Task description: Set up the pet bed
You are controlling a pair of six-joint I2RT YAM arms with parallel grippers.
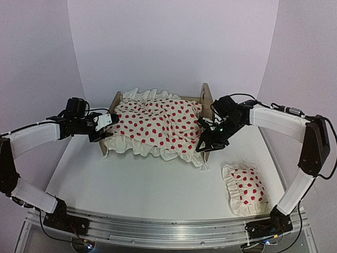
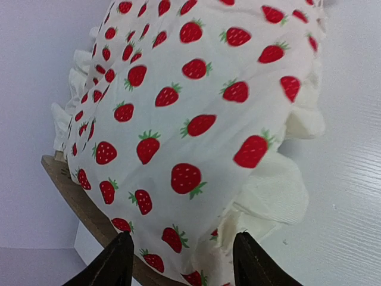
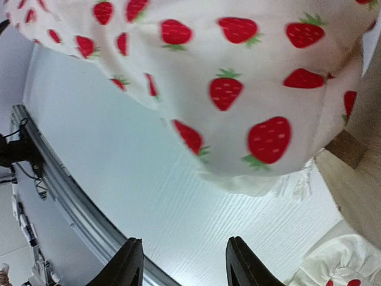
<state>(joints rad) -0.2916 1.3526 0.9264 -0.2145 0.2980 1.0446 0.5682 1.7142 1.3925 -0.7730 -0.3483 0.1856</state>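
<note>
1. The small light plywood pet bed (image 1: 207, 101) stands at the middle of the white table (image 1: 131, 184), towards the back. One rounded end board rises on the right and a lower one on the left. It looks light and stiff, so expect it to slide or tip under a sideways push. The thin board edges are your firmest places to grip.
2. A cream ruffled blanket printed with red strawberries (image 1: 158, 124) lies draped over the bed and spills past the near rail. It is soft and limp, so it will bunch and drag. Pinch it at a ruffled corner, not in the middle. You cannot see any mattress beneath it.
3. Your left gripper (image 1: 109, 123) hovers at the bed's left end. Its jaws are parted around the blanket's hem without clamping it.
4. Your right gripper (image 1: 203, 146) sits at the near right corner. Its jaws are apart and empty, with bare table showing between them.
5. The matching strawberry-print pillow (image 1: 245, 190) lies on the table near the right arm, well apart from the bed.
</note>
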